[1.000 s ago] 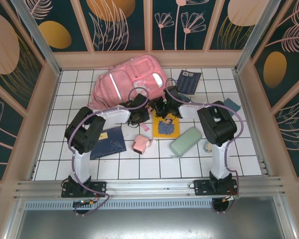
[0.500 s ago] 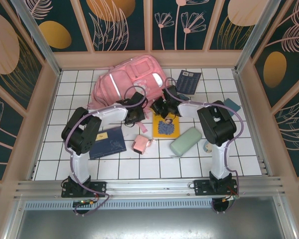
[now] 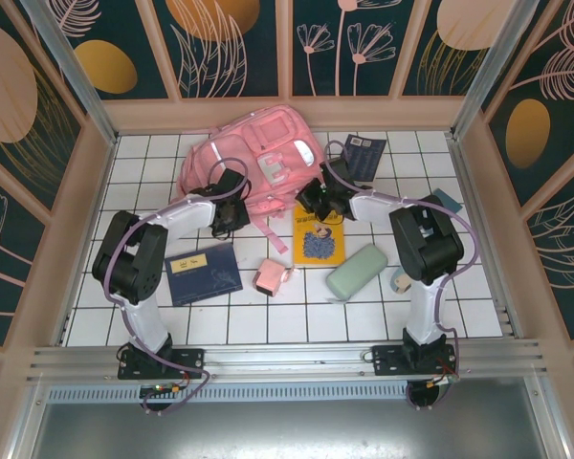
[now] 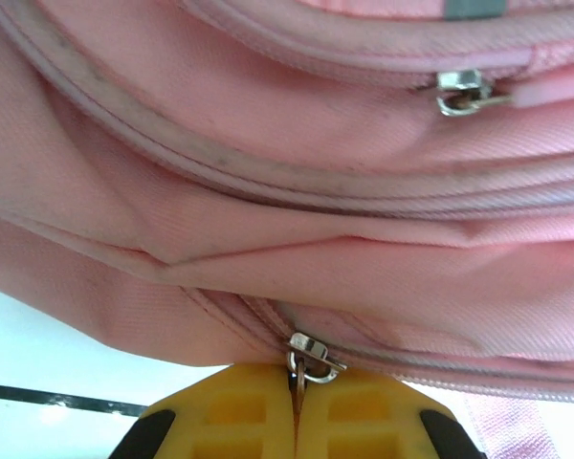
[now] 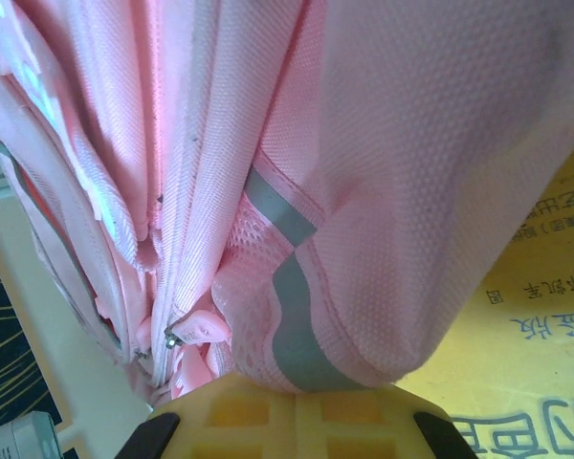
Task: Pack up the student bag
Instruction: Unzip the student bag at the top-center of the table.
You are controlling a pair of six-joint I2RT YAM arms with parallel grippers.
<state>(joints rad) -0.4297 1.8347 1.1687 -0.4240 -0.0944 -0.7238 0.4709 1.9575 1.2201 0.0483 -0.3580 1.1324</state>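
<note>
Now lying on the table [image 3: 268, 320], just behind the yellow book [image 3: 319, 244]: student bag [image 3: 253, 158]. Left hand [image 4: 295, 387] pinched closed on a zipper pull [image 4: 312, 356] at its near edge; right hand [image 5: 295, 400] clamped on bag fabric beside that book.

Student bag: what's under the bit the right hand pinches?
A yellow book shows below the student bag fabric that the right hand clamps; the fabric hides part of it. Anything beneath the bag's main body is covered.

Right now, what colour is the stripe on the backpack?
Grey. The stripe on the pink backpack shows best in the right wrist view.
</note>
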